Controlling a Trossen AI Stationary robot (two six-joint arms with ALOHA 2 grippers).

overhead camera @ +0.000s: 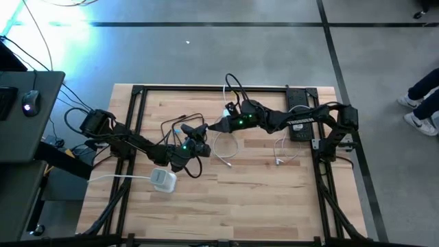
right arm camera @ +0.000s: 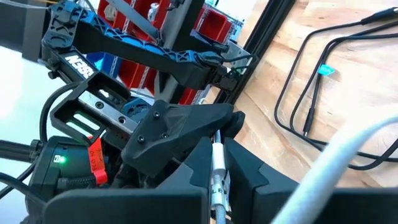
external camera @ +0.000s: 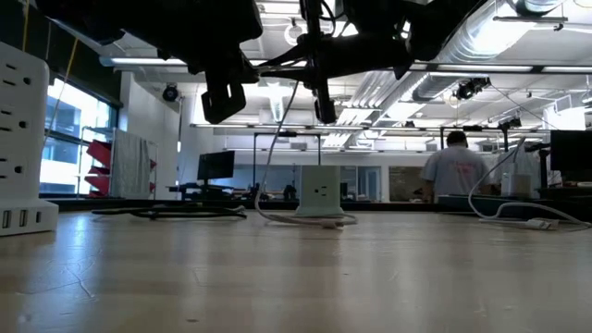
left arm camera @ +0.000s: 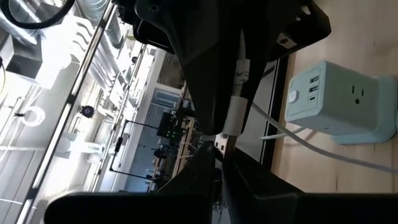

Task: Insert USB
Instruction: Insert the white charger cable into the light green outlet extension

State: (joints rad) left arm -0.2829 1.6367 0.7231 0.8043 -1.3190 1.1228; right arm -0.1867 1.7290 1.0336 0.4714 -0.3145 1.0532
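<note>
I see 2 dark arms w/ green LEDs lit near wrists. Left arm [overhead camera: 130, 140]: black cables looped at 9 o'clock. Right arm [overhead camera: 302, 120]: white lettering on link, orange tag, blue bracket behind wrist.

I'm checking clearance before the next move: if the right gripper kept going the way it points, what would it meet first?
Probably the left gripper, close ahead of the right gripper, which is shut on the white cable; depth is unclear.

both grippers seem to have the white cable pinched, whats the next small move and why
Probably carry the plug toward the white power strip. The left gripper and right gripper are both shut on the white cable, held above the table, with the strip's USB ports unfilled.
</note>
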